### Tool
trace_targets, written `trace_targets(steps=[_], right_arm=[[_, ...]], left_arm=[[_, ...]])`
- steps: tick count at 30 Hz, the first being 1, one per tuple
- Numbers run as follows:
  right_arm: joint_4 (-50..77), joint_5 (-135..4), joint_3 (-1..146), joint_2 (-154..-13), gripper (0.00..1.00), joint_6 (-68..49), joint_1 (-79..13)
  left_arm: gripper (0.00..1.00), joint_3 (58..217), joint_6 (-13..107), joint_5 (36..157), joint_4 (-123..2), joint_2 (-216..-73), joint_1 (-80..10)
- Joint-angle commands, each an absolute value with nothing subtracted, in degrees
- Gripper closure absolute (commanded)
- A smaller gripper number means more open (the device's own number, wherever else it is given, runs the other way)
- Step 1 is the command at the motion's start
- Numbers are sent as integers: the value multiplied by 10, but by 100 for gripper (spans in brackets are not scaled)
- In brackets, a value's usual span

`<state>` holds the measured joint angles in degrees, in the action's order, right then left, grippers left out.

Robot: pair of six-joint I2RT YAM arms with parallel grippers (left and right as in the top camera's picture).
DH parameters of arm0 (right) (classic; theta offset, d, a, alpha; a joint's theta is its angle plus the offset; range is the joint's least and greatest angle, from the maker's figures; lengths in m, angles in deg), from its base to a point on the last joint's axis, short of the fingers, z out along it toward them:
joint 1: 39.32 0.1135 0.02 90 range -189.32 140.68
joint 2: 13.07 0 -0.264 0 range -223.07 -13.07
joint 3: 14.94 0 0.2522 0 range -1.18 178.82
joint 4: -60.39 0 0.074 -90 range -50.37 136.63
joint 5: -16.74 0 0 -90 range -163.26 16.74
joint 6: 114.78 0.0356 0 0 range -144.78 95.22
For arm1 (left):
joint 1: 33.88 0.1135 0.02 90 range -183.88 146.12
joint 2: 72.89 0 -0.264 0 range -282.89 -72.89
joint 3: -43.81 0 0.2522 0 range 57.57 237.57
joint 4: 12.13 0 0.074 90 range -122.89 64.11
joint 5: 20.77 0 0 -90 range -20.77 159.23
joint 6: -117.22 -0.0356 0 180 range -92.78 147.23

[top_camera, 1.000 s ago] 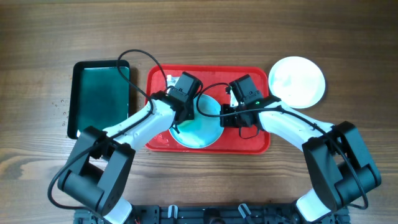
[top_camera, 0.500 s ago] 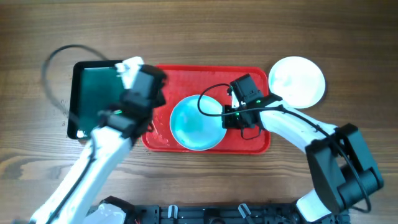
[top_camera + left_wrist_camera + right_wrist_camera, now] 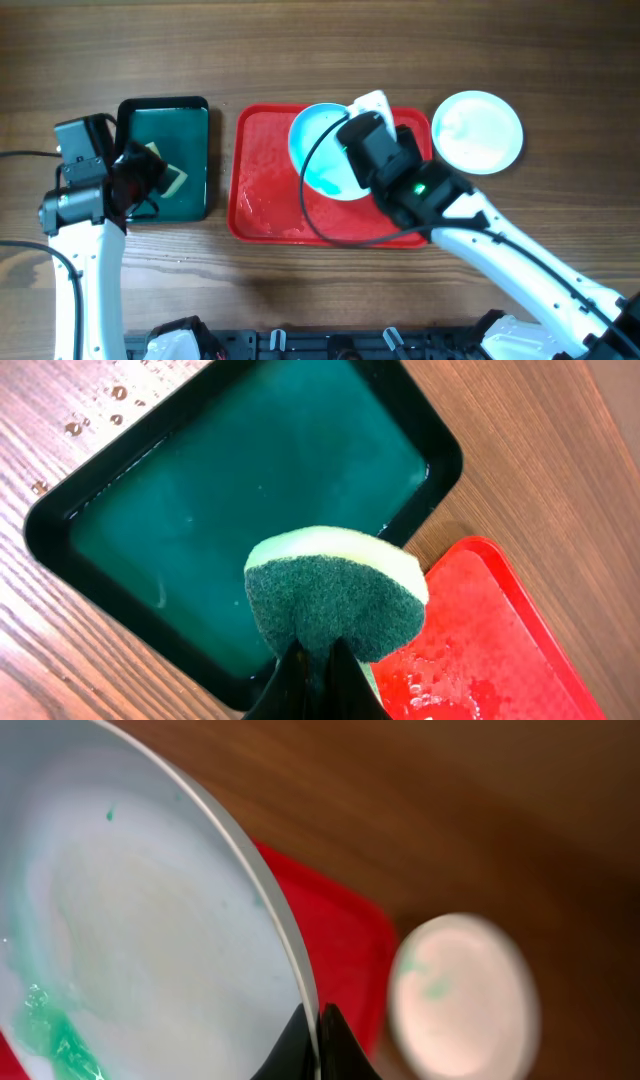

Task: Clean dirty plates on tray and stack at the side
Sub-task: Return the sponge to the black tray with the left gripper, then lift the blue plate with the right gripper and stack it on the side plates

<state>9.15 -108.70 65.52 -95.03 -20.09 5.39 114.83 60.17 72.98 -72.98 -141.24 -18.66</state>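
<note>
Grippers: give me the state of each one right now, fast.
Left gripper: closed on the green-faced sponge, over the dark green tray.
Right gripper: closed on the rim of the pale turquoise plate.

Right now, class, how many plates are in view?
2. One turquoise plate, held over the red tray by the right gripper; one white plate on the table beside the tray. Another may be hidden.

- Overhead: bright, even light falls on the worktop (image 3: pixel 330 50); shadows are faint and soft.
- Left wrist: sharp, with a pale sheen on the wet dark green tray (image 3: pixel 200 490).
- Right wrist: heavily blurred, and the white plate (image 3: pixel 465 995) is hazy.
</note>
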Motion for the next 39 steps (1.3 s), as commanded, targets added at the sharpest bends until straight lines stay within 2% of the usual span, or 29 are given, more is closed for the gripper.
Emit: trace_targets(steps=[1, 5, 12, 16, 19, 20, 21, 24, 28, 35, 39], right_arm=[[108, -1309, 672, -946, 96, -368, 117], [163, -1401, 672, -946, 96, -462, 178], [384, -1538, 672, -946, 96, -708, 276], [430, -1547, 670, -946, 96, -736, 291], [427, -1543, 656, -946, 96, -652, 285], [395, -1519, 644, -946, 96, -542, 272], [358, -1482, 637, -946, 96, -483, 262], [223, -1264, 608, -946, 96, -272, 189], [137, -1201, 596, -946, 96, 29, 62], [124, -882, 594, -946, 96, 123, -289], [127, -797, 587, -948, 96, 127, -444]], left_arm=[[96, 1146, 607, 759, -731, -1413, -184], [96, 1146, 607, 759, -731, -1413, -184], [96, 1146, 607, 759, -733, -1413, -184], [96, 1146, 607, 759, -733, -1413, -184], [96, 1146, 607, 759, -733, -1413, -184], [96, 1146, 607, 759, -733, -1413, -184], [96, 1146, 607, 759, -733, -1413, -184], [96, 1146, 607, 759, -734, -1413, -184], [96, 1146, 607, 759, -734, -1413, -184], [96, 1146, 607, 759, -736, -1413, -184], [96, 1146, 607, 759, -736, -1413, -184]])
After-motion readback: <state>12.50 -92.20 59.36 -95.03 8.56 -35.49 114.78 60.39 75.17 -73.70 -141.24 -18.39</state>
